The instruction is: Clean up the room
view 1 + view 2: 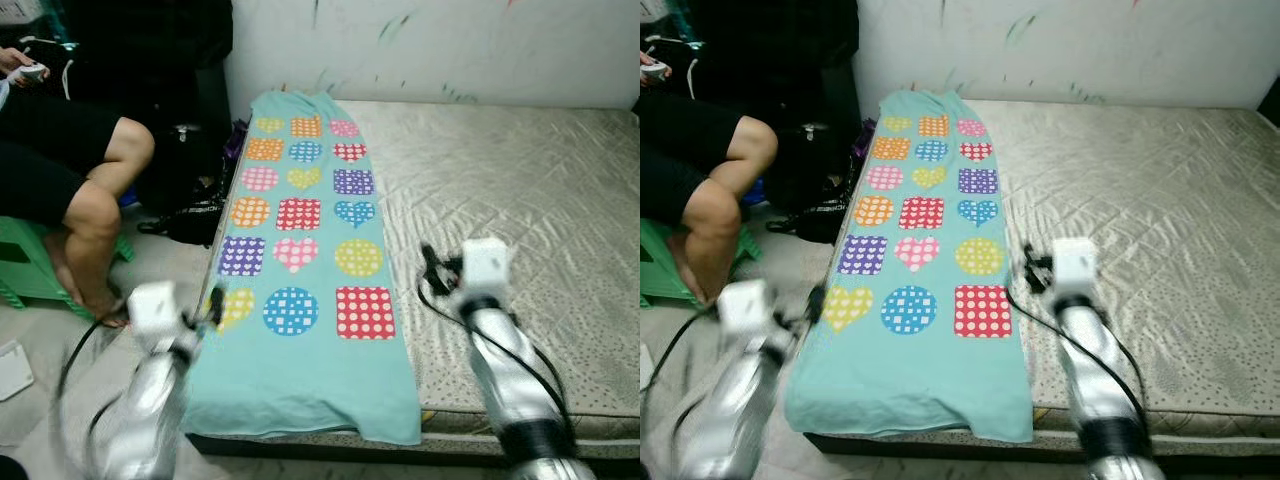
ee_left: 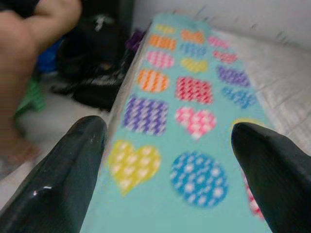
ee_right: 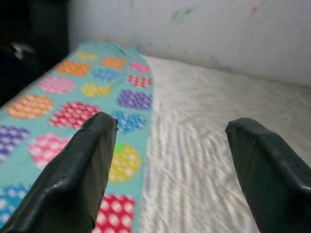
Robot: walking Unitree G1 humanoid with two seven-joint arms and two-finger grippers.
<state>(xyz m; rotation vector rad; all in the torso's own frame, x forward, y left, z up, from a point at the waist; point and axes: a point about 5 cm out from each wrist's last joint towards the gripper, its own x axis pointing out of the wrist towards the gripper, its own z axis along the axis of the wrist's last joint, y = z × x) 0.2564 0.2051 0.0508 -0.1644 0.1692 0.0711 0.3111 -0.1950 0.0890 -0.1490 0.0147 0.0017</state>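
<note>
Both jaws wide, empty, above blanket (image 1: 300, 250)

even, soft daylight; left arm (image 1: 150, 400) motion-blurred, wrist views slightly soft.

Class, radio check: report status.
Left claw open at blanket's left edge. Right claw open over its right edge. Blanket flat on mattress. Person seated left.

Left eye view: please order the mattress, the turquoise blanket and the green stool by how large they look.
1. mattress, largest.
2. turquoise blanket, a long strip along the mattress's left edge.
3. green stool, smallest, though the seated person and the picture edge hide part of it.
</note>
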